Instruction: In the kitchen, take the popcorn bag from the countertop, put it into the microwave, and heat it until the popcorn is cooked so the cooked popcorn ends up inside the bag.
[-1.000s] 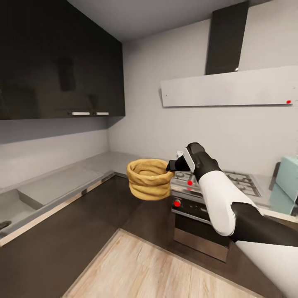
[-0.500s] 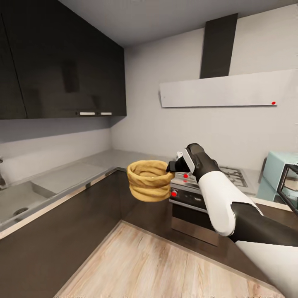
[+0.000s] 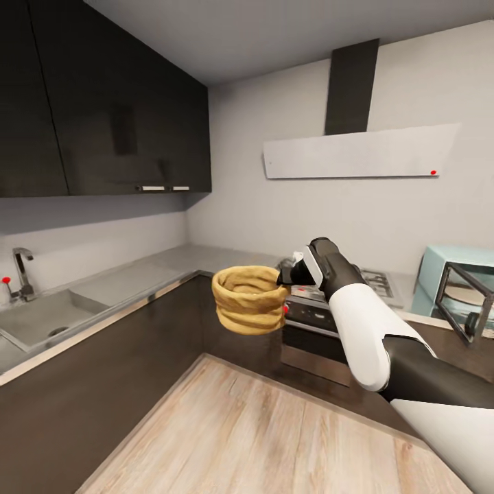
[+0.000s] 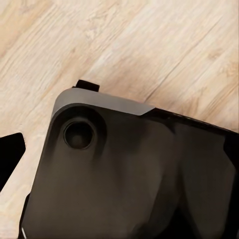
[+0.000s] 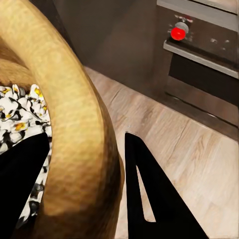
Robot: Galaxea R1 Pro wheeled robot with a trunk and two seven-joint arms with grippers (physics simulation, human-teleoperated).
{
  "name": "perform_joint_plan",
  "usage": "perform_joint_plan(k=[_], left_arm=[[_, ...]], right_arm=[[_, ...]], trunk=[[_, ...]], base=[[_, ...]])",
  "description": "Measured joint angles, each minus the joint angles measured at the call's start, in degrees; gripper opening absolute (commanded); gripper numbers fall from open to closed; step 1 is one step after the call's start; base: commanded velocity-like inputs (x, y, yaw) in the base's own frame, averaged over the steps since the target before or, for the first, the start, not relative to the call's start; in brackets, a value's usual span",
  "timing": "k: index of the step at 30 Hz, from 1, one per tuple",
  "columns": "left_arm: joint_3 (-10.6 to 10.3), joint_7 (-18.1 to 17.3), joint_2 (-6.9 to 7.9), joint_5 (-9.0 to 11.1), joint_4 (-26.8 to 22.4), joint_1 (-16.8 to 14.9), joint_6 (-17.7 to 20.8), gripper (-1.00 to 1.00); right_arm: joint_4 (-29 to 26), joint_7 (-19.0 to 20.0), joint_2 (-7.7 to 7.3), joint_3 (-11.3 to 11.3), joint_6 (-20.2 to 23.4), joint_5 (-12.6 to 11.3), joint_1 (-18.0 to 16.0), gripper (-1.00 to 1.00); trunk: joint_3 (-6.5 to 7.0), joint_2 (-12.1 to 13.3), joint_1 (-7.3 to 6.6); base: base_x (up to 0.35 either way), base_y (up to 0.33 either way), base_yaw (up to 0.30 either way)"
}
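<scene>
My right gripper is shut on the rolled rim of the tan popcorn bag and holds it in the air in front of the stove. In the right wrist view the rim of the bag sits between the two black fingers, and pale popcorn lies inside. The mint-blue microwave stands at the far right on the countertop, with its dark door swung open. In the left wrist view a black finger tip sits beside my own dark base.
A built-in oven with a gas hob stands behind the bag, under a grey hood. A sink with a tap is at the left. Dark cabinets hang above. Light wood floor lies ahead.
The whole head view has shifted: the sink with its tap and the open microwave now show further in. The bag stays in the right gripper, unmoved relative to the arm.
</scene>
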Motion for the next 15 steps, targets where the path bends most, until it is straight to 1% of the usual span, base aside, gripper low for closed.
perform_joint_plan(k=[15], left_arm=[[0.07,0.35,-0.04,0.29,0.09,0.00,0.03,1.00]], right_arm=[[0.02,-0.08,0.00,0.01,0.00,0.05,0.00,-1.00]], trunk=[[0.00,0.00,0.00]], base=[[-0.350,0.000,0.000]])
